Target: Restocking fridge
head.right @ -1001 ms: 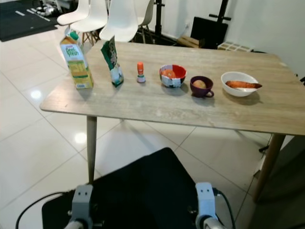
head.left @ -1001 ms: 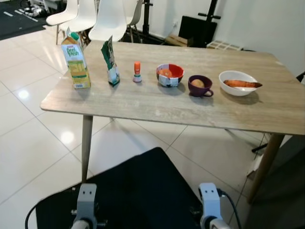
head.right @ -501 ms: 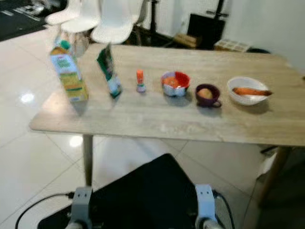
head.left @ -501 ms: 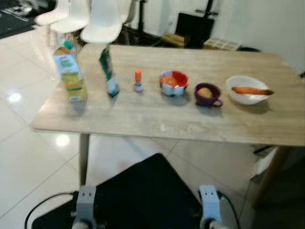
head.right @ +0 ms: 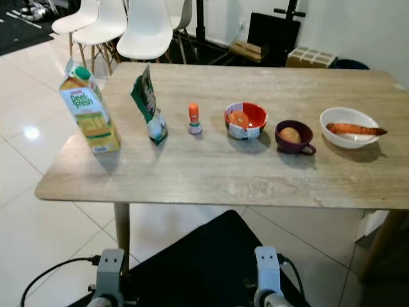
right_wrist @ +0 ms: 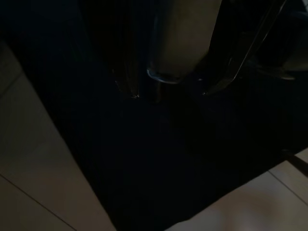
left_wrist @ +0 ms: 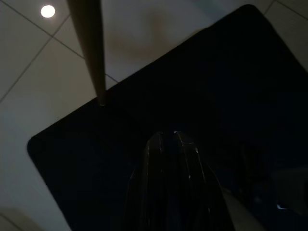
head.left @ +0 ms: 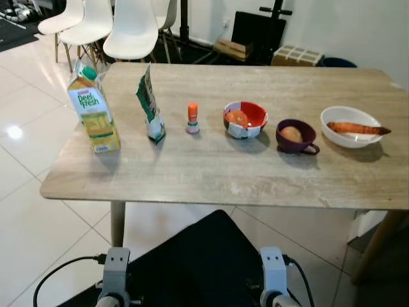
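A light wooden table (head.left: pixel 211 173) stands before the robot with six things in a row across it, from left to right: a juice carton (head.left: pixel 94 107) with a green cap, a green and white pouch (head.left: pixel 150 105) standing upright and seen edge-on so its print cannot be read, a small bottle (head.left: pixel 192 118) with an orange cap, a red, white and blue bowl (head.left: pixel 245 119) with something orange inside that cannot be told apart, a purple cup (head.left: pixel 295 136) holding a round tan thing, and a white bowl (head.left: pixel 350 126) with a long orange vegetable lying across it. All stand apart from one another. The table's right end is cut off by the frame, and only two of its legs show below the top. White chairs (head.left: pixel 131 29) stand beyond the far left corner, their tops cut off. Both arms hang low at the near edge, showing just their silver wrists over a black mat (head.left: pixel 204 262) on the tiled floor (head.left: pixel 32 217). The left gripper (left_wrist: pixel 168 135) points down at the mat beside a table leg (left_wrist: pixel 90 48), its two black fingers close together with a narrow gap between them. The right gripper (right_wrist: pixel 168 94) appears in a very dark view; its fingers stand apart with a pale rounded shape between them that cannot be identified, and whether they touch it cannot be told.
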You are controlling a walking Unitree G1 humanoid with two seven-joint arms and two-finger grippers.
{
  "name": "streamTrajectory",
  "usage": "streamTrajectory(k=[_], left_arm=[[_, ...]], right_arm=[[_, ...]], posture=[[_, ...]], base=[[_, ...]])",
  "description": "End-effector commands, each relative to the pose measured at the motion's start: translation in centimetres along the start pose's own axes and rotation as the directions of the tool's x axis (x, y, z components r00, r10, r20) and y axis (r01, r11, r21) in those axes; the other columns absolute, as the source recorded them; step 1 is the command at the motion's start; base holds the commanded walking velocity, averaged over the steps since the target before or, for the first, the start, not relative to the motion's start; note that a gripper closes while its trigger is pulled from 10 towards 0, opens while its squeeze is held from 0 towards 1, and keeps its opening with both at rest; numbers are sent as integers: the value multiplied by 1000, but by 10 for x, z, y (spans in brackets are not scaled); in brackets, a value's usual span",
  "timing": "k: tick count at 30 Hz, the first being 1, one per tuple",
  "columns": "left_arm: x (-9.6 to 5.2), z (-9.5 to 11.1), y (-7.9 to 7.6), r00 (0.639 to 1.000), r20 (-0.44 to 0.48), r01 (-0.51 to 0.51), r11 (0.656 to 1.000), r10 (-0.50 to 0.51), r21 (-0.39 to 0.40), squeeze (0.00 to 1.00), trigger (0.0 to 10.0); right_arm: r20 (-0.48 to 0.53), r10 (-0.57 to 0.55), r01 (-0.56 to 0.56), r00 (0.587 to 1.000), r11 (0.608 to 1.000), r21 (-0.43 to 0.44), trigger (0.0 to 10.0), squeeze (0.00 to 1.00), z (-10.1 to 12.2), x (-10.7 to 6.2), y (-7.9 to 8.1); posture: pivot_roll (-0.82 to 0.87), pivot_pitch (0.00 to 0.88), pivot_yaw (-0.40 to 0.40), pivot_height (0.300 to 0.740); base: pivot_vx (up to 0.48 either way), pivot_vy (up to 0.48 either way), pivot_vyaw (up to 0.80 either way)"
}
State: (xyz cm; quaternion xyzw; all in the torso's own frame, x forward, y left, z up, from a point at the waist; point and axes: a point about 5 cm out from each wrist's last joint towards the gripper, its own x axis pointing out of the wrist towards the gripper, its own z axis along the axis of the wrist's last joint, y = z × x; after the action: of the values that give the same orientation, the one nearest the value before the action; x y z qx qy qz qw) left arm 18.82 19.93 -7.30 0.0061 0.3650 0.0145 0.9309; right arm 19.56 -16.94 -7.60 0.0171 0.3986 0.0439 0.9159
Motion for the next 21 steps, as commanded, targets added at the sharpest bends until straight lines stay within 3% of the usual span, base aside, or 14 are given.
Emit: streamTrajectory(k=[1,11,17,20,21], left_arm=[[-2,-8,-3,1000,-24,5,1000,-5,3,0,10000],[-1,-6,-9,1000,-12,16,1000,-15,14,0,10000],[-3,-3,-2,999,33,36,998,-38,43,0,10000],[-6,0,2,994,82,72,995,-77,61,0,10000],[-8,4,2,983,124,126,989,-136,83,0,10000]], right_arm=[[-13,-8,8,1000,1000,7,10000,0,-6,-2,-3],[22,18,-19,1000,999,43,10000,0,3,-1,-8],[58,27,-33,998,994,102,10000,0,9,-1,-12],[129,121,-131,984,989,75,10000,0,23,-1,-14],[168,223,-236,960,970,60,10000,0,30,-3,-14]], posture=[[-55,72,-22,716],[-61,58,-22,736],[-64,57,-24,740],[-69,58,-25,740],[-72,60,-24,740]], base=[[0,0,0],[0,0,0],[0,0,0],[0,0,0],[0,0,0]])
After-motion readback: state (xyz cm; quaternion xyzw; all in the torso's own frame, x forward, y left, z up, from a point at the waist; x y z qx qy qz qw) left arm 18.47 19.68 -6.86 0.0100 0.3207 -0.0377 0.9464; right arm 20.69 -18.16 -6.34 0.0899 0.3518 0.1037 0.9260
